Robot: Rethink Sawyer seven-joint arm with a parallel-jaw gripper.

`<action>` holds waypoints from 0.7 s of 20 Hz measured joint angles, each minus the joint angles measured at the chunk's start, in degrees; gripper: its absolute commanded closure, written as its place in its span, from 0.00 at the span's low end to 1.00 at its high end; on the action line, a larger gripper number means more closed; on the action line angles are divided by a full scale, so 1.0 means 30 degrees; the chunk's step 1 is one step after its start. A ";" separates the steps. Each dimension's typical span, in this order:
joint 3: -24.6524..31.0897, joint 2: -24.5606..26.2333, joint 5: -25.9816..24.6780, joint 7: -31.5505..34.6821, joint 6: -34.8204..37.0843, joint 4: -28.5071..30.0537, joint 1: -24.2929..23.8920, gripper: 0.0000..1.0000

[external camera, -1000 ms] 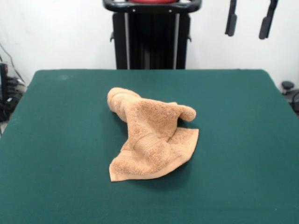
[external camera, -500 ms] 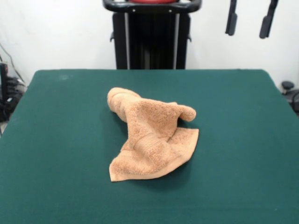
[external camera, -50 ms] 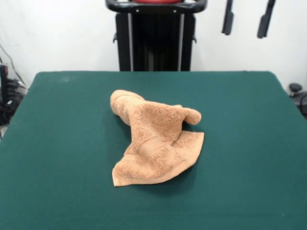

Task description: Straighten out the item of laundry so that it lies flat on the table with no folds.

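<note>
Crumpled towel (external camera, -50 ms: 156, 139) mid table (external camera, -50 ms: 57, 143), long axis far-left to near-right, claw (external camera, -50 ms: 245, 19) spread above

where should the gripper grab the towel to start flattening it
Probably the free corner of the towel at the front edge, coming straight down from above. There the cloth lies thin and flat on the table, while the far end is bunched into a roll. The gripper hangs open, high above the table.

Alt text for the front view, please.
A crumpled orange-tan terry towel lies bunched and folded near the middle of a dark green table. The open gripper hangs high above the table's far right, well clear of the towel.
</note>
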 measured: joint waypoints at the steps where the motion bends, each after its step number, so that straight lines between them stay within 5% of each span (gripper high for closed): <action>1: 0.0037 -0.0089 -0.0002 0.0000 0.0000 0.0039 -0.0196 0.00; 14: 0.0068 -0.0875 -0.0093 0.0000 0.0000 0.0462 -0.2163 0.00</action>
